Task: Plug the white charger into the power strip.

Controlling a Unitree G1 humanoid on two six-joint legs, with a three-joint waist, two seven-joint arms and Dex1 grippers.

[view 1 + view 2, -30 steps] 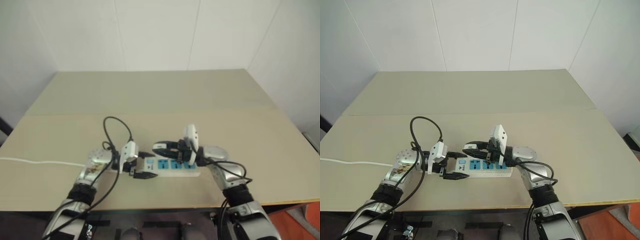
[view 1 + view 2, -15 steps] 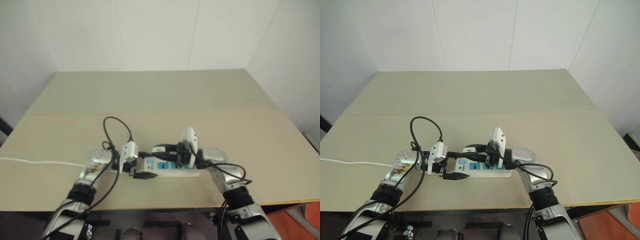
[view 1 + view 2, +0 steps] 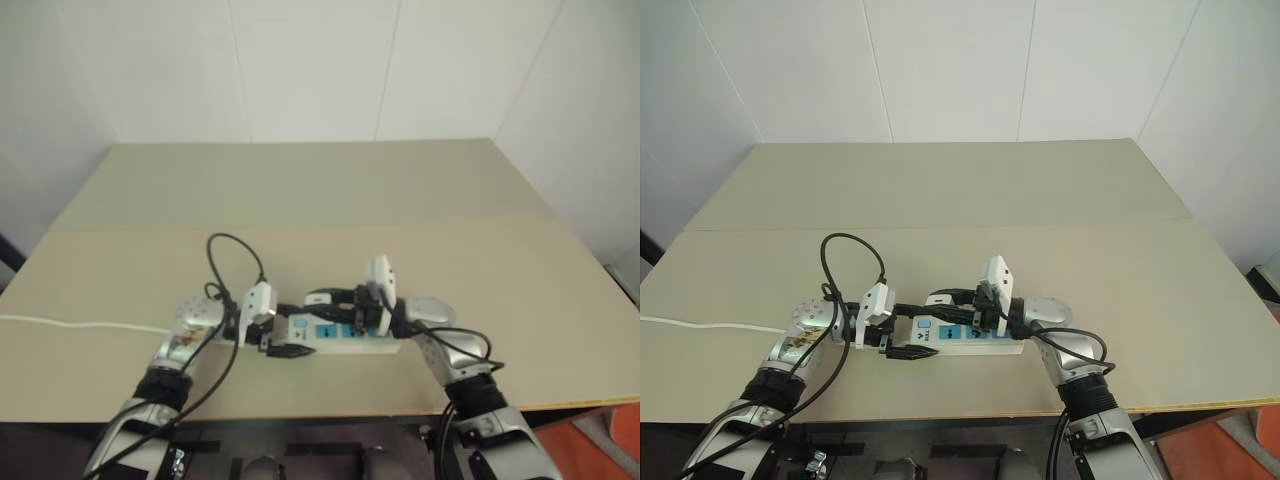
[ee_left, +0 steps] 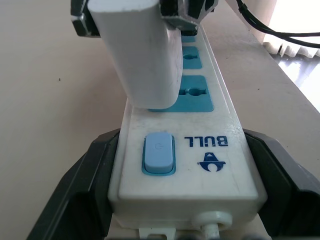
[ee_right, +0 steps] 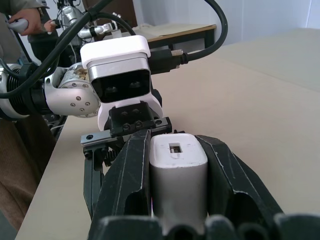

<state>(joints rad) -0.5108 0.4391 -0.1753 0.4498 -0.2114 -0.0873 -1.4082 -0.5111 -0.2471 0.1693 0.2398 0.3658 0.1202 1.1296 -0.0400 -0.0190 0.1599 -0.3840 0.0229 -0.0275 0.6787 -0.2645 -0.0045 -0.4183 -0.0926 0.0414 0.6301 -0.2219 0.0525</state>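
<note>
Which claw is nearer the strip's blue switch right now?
Left. The left claw is shut on the power strip at its switch end, fingers either side. The right claw, shut on the white charger, sits over the nearest socket.

One readable text: "BULL" in dark blue capitals on the power strip (image 4: pixel 185 155), printed on the white top face at the switch end, beside the light blue rocker switch (image 4: pixel 158 153). It reads upside down in the left wrist view. Just under it a small dark blue logo mark (image 4: pixel 212 161), shape unclear, maybe a stylised figure. The switch carries a faint power symbol. No legible text elsewhere; head views too coarse to read anything.
</note>
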